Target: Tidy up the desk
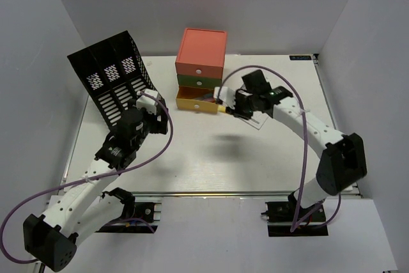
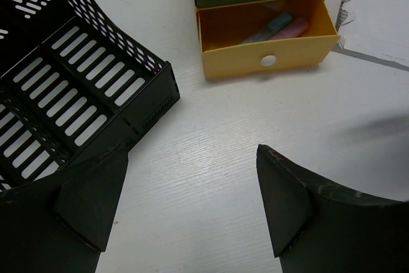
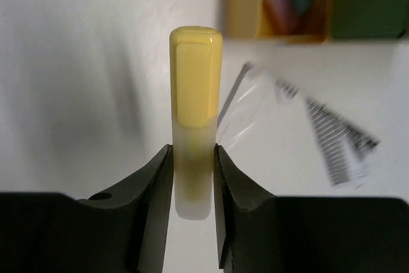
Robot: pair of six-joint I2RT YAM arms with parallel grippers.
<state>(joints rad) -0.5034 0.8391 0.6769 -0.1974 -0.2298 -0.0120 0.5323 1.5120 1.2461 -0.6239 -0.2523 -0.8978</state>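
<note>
Over the near left of the desk (image 1: 211, 164), the left gripper (image 2: 192, 183) hung wide open. Farther right, the right gripper (image 3: 192, 158) pinched a yellow highlighter (image 3: 195, 75) near one end. Held that way, it could pivot and catch the front wall of the open yellow drawer (image 2: 265, 62) beyond.

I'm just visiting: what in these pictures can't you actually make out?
Orange drawer and green drawer: top view, both shut, so their contents are hidden.
Pens in the open yellow drawer: in the left wrist view its front wall covers their near ends; the right wrist view blurs them.
Printed sheet: blurred and unreadable in the right wrist view; in the top view the right gripper, holding a yellow marker, overlaps it.
</note>
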